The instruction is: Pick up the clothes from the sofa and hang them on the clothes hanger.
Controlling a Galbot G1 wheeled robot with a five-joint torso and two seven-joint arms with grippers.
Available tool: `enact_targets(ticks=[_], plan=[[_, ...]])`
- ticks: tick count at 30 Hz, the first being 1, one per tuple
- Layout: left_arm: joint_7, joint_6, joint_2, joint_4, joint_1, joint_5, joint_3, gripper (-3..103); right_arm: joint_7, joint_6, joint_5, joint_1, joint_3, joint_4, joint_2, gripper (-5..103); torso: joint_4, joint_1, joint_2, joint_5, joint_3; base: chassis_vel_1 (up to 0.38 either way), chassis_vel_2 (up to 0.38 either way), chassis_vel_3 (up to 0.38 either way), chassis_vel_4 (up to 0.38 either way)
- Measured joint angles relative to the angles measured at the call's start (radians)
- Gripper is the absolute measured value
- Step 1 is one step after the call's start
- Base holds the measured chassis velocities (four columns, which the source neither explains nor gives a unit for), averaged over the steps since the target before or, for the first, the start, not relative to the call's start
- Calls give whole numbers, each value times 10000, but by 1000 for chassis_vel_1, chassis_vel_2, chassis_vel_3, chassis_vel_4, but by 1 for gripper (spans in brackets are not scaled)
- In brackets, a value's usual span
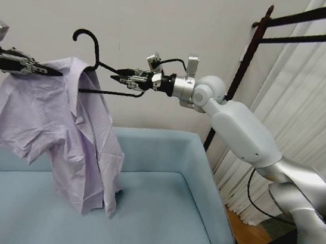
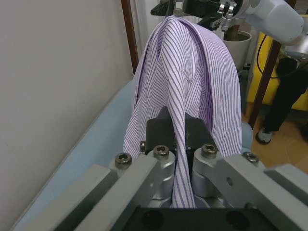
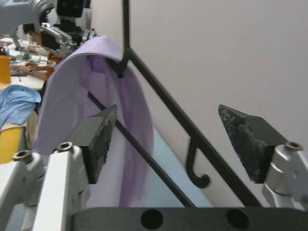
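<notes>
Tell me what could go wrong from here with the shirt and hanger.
1. The right end effector has its fingers apart around the hanger, not clamped on it, so the hanger may tip or drop.
2. The shirt covers only one side of the hanger and is pinched by the left end effector. Once released, it may slide off onto the sofa.

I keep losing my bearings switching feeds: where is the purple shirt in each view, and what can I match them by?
Head view: the shirt hangs left of centre on the hanger, its shoulder held by the left tool.
Left wrist view: mid-picture, cloth pinched in the tool, stretching away.
Right wrist view: draped over the hanger's far end.
Shared landmark: the blue sofa beneath the shirt.
</notes>
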State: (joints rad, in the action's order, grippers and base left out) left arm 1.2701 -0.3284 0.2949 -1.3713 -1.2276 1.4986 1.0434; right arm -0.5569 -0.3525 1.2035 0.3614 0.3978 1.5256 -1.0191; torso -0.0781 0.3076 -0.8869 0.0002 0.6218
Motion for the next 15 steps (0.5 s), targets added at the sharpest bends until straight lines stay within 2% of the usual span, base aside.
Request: enact_targets(ticks=[1, 2, 4, 5, 8, 15], plan=[[14, 0, -19, -4, 19, 1, -1, 2, 147, 26, 58, -121, -105, 13, 90, 78, 1, 0, 0, 0, 0, 0, 0, 0, 0], [14, 0, -19, -4, 19, 1, -1, 2, 147, 26, 58, -121, -105, 13, 90, 78, 1, 0, 0, 0, 0, 0, 0, 0, 0], [89, 0, -65, 6, 138, -6, -73, 2, 454, 45, 230, -288, -294, -13, 273, 88, 5, 0, 0, 0, 0, 0, 0, 0, 0], [140, 0, -106, 26, 202, -21, -116, 2, 652, 81, 320, -365, -376, -87, 424, 88, 5, 0, 0, -1, 0, 0, 0, 0, 0], [142, 29, -153, 17, 252, -28, -153, 2, 668, 149, 492, -460, -449, -519, 675, 97, 4, -1, 0, -3, -1, 0, 0, 0, 0], [44, 131, -178, -150, 349, 81, -157, 2, 58, 172, 384, -834, -501, -1955, 800, 100, -2, 1, 0, 2, 1, 0, 0, 0, 0]])
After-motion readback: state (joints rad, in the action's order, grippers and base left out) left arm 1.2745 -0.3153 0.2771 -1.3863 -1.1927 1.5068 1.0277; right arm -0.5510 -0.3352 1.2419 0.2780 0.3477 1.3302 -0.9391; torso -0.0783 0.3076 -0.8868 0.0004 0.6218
